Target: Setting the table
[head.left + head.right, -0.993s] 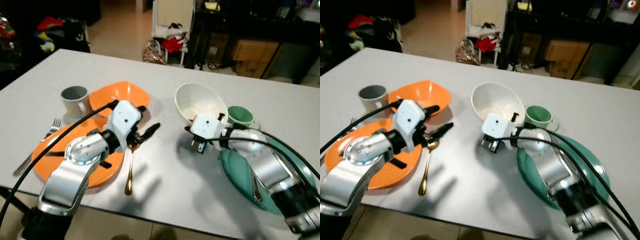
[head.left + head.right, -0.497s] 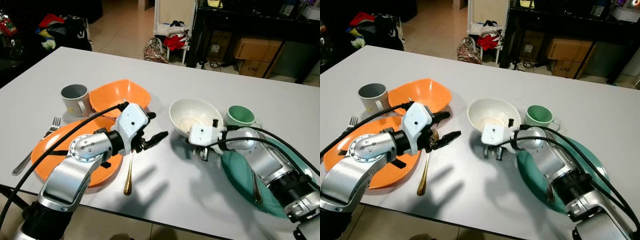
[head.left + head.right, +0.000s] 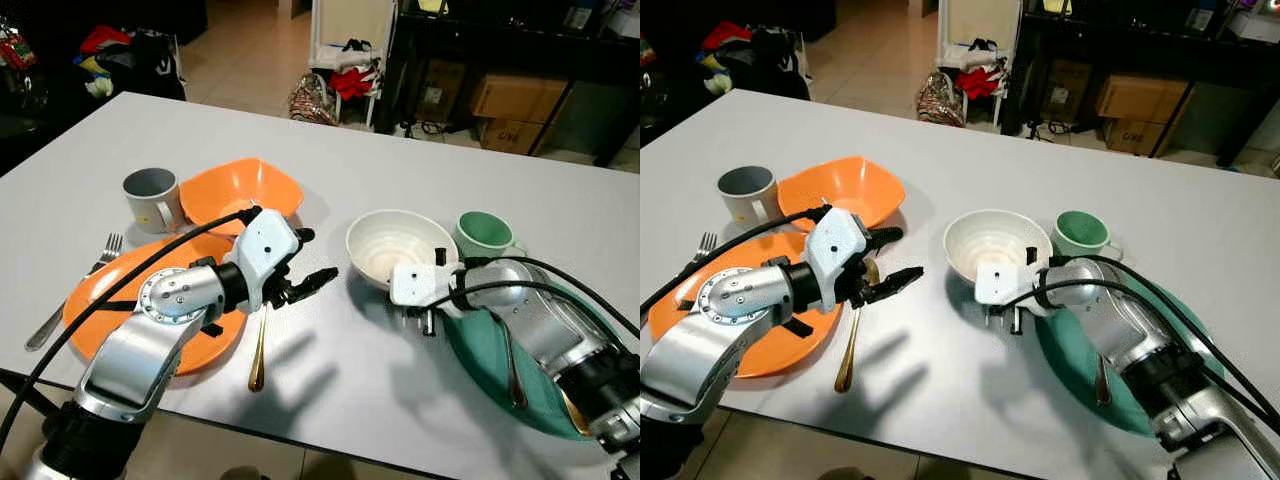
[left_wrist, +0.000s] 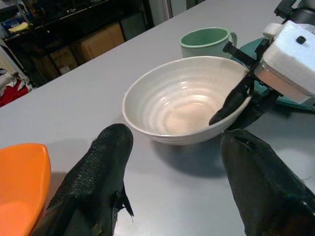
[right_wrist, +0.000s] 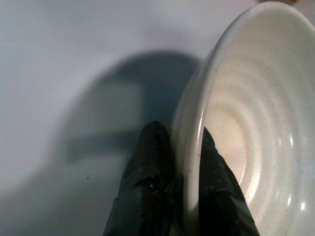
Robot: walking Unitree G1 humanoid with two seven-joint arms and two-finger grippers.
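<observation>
Two grippers mine. Right gripper [image 5: 184, 187] pinches rim of white bowl [image 3: 398, 245], one finger inside, one outside; bowl at frame centre on grey table [image 3: 400, 385], just beside teal plate [image 3: 545, 395] and green mug [image 3: 484, 235]. Left gripper [image 3: 305, 270] spread, holding nothing, hovering over gold spoon [image 3: 259, 350] beside orange plate [image 3: 150, 300]. Risk: glazed, ribbed, smooth ceramic, thin rim pinch; bowl could slip or tip, or knock mug.
</observation>
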